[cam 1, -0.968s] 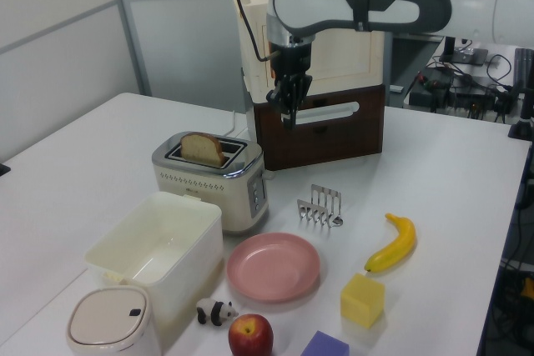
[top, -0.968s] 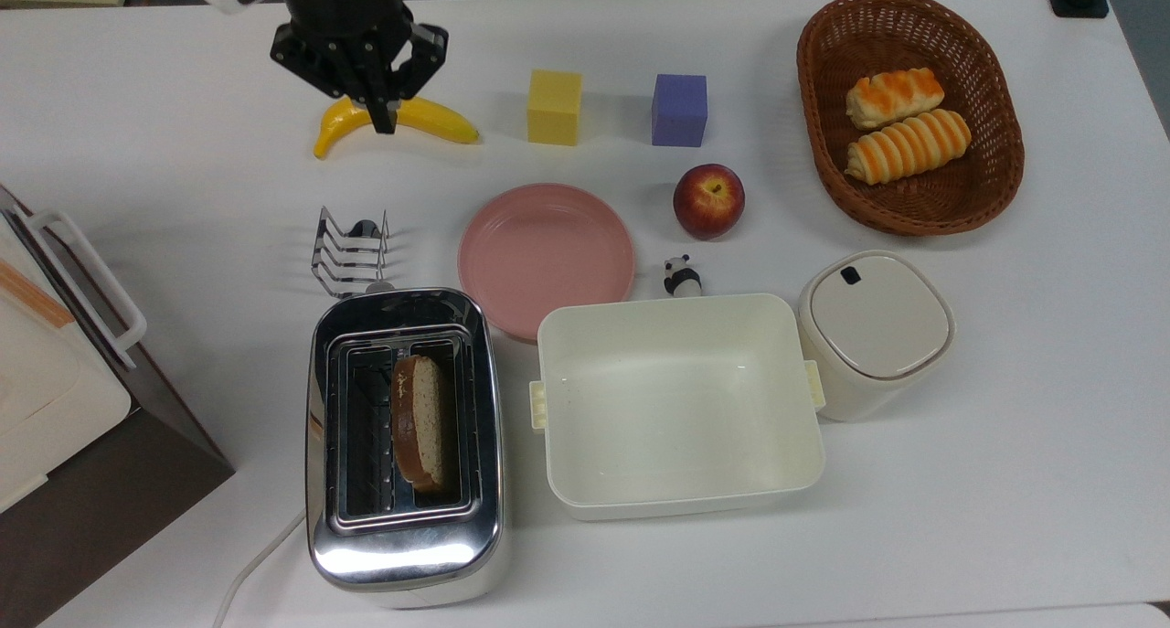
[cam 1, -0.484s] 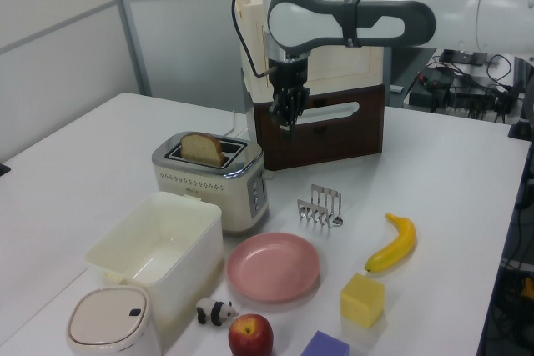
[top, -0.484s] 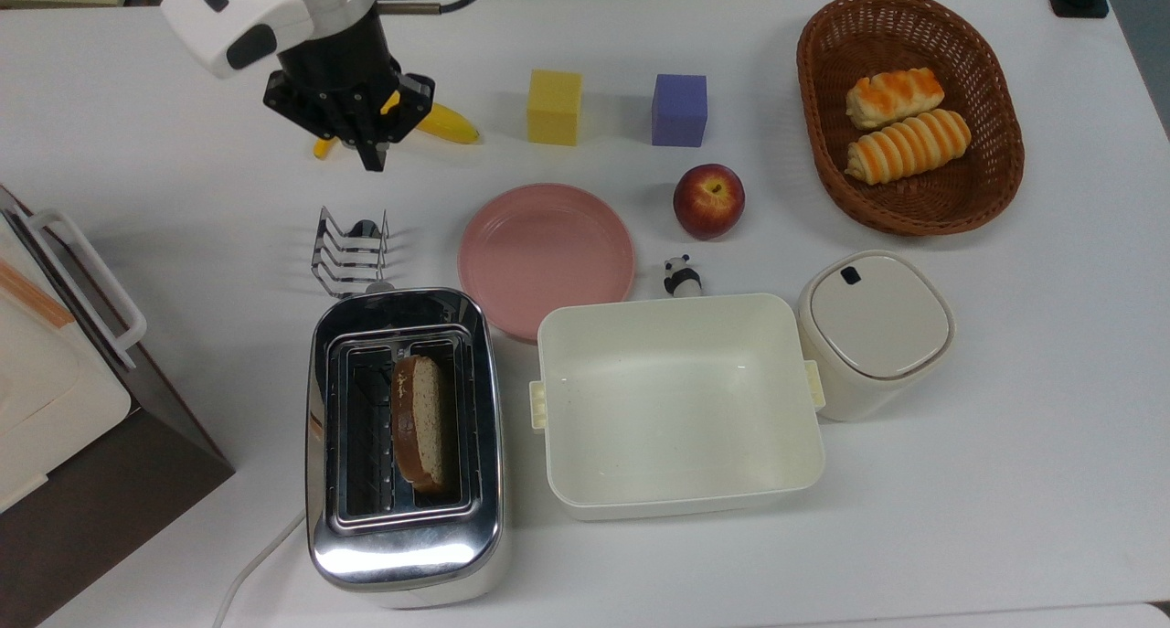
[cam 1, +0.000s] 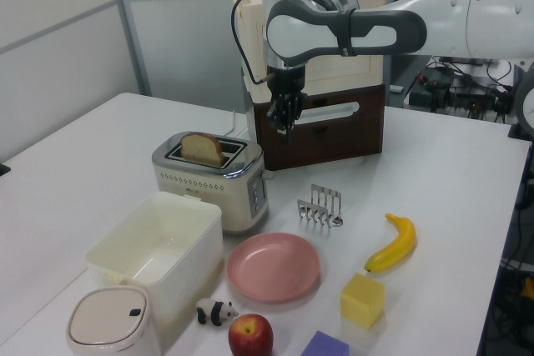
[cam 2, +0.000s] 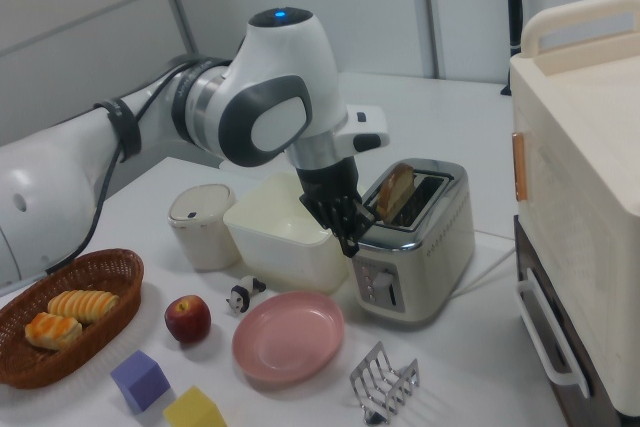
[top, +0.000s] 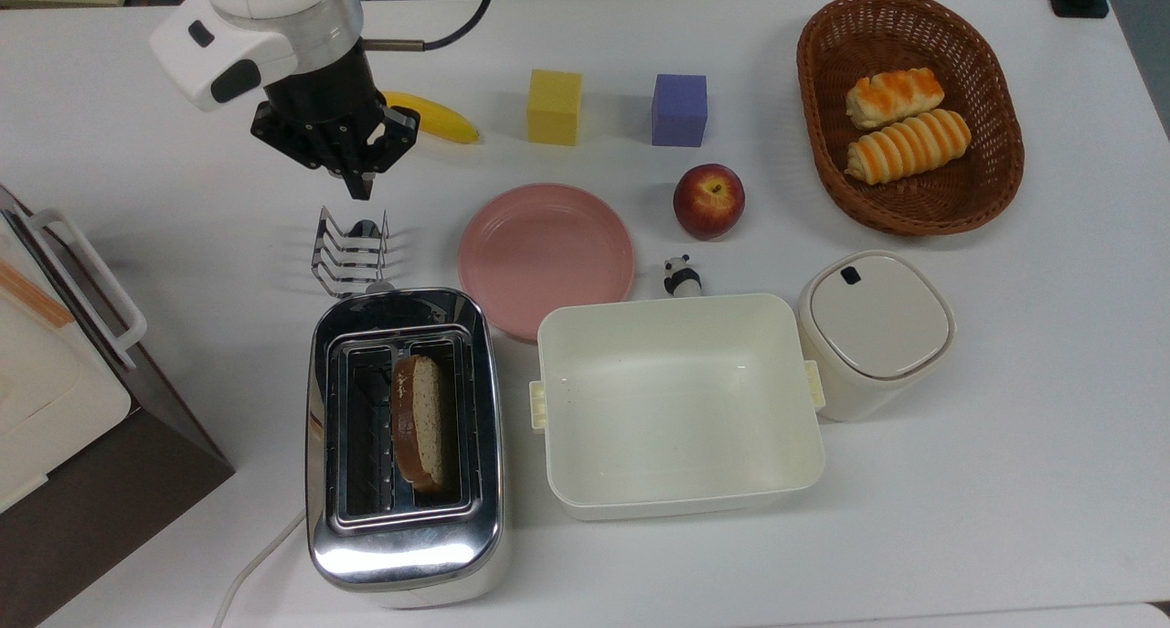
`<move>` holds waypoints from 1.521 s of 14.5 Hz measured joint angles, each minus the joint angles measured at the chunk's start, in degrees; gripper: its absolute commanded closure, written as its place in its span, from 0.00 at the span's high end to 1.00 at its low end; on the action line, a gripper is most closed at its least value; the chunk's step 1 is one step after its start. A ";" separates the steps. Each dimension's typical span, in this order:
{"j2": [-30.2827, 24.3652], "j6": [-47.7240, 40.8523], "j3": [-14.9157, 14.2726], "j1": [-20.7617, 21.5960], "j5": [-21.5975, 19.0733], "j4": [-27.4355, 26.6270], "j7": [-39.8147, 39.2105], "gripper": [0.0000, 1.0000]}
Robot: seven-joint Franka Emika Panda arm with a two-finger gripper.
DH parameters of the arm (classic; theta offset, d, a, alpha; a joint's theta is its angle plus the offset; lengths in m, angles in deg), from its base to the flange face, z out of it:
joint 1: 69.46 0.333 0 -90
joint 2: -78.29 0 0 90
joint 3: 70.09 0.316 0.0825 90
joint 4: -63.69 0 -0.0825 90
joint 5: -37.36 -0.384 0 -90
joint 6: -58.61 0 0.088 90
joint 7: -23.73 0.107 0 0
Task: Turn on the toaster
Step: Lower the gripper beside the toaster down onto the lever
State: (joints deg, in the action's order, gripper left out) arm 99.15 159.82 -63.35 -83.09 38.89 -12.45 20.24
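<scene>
I see the toaster (top: 404, 445) at the near edge of the white counter (top: 1005, 482) in the top view, a polished chrome box with rounded corners, a white base and a white cord trailing off toward the top view's lower left. One slice of speckled brown bread (top: 419, 420) stands up out of the slot nearer the cream tub (top: 678, 405), a smooth rectangular plastic bin with small side tabs, just beside the toaster. In the left view the toaster's end panel carries a control strip facing the wire toast rack (cam 1: 320, 204); I cannot read any writing on it.

The gripper (top: 357, 182) hangs above the counter between the banana (top: 439, 119) and the toast rack, pointing down, well apart from the toaster. Its black jaws look drawn together at the tip with nothing between them.

A matte pink round plate (top: 546, 255) lies next to the rack. Beyond it sit a yellow foam cube (top: 555, 107), a purple cube (top: 680, 110), a red apple (top: 708, 200) and a tiny panda figure (top: 681, 276). A woven brown wicker basket (top: 992, 189) holds two striped bread rolls. A cream lidded canister (top: 875, 333) with rounded corners stands beside the tub.
</scene>
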 measured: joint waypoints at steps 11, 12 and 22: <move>4.11 3.05 -0.06 -0.81 1.94 0.04 -0.07 0.00; 4.13 3.05 -0.06 -0.81 1.95 0.04 -0.10 0.00; 6.07 7.76 0.52 0.31 3.17 0.14 -0.45 0.00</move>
State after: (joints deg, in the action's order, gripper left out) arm 105.22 167.58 -62.84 -82.78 42.06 -12.31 19.78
